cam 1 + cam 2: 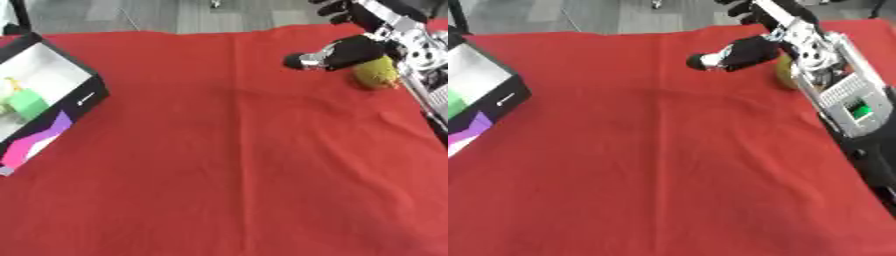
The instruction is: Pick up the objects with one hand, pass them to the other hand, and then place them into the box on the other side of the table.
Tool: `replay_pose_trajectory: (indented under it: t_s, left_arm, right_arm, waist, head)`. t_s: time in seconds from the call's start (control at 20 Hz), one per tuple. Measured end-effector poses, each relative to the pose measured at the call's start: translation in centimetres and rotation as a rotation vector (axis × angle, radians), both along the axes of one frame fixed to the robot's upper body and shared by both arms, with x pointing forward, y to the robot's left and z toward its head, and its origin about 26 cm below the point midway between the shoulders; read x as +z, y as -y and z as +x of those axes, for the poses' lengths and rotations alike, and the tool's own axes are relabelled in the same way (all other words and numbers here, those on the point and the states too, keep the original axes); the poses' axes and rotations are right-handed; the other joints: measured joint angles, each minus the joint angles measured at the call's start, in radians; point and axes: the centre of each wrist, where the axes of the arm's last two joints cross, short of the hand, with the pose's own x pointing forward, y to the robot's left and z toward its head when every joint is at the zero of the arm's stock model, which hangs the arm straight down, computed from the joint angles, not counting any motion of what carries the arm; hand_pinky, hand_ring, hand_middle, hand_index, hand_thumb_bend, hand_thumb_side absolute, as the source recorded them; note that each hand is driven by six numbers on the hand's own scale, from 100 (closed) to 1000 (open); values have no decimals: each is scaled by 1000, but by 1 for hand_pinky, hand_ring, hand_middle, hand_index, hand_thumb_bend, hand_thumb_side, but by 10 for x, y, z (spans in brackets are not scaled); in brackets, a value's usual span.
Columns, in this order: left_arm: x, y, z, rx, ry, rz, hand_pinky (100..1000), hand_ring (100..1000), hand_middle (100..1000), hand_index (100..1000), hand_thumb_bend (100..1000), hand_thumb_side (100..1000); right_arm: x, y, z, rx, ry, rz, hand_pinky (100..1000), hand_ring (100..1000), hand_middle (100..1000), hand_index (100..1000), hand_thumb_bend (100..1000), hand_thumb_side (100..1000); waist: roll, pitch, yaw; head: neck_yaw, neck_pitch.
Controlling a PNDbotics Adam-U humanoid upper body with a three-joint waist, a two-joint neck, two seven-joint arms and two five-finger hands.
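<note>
right hand (354,50): over far right of cloth, fingers spread, holding nothing
fruit (377,73): yellow-green, just beneath the palm, on the cloth
cloth (227,150): red
box (86,95): well left of hand, green block (28,103) inside

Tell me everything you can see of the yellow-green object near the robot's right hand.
The yellow-green object is a small rounded lump with a rough, fuzzy-looking surface, perhaps a soft toy or a piece of fruit; what it is exactly cannot be told. It lies on the red cloth at the far right of the table. The right hand is just above and left of it, the thumb reaching out to the left, and partly covers it. The hand does not touch it. In the right eye view the arm hides most of it.
</note>
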Motion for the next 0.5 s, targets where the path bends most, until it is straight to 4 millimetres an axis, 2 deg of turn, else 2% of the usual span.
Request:
replay_pose_trajectory:
  t_s: [0.25,0.5]
  left_arm:
    - [-4,7,-4,-20,12,-27,681,653,747,765,776,631]
    - [0,10,-7,-32,29,-31,680,651,745,763,775,631]
  right_arm:
    - [-4,44,30,-103,-71,-93,894,884,878,859,670,220]
    - [-18,88,54,-220,-170,-139,899,886,893,859,643,212]
  waist:
    - [0,0,7]
    - [0,1,16]
  head:
    - [-24,0]
    - [-50,0]
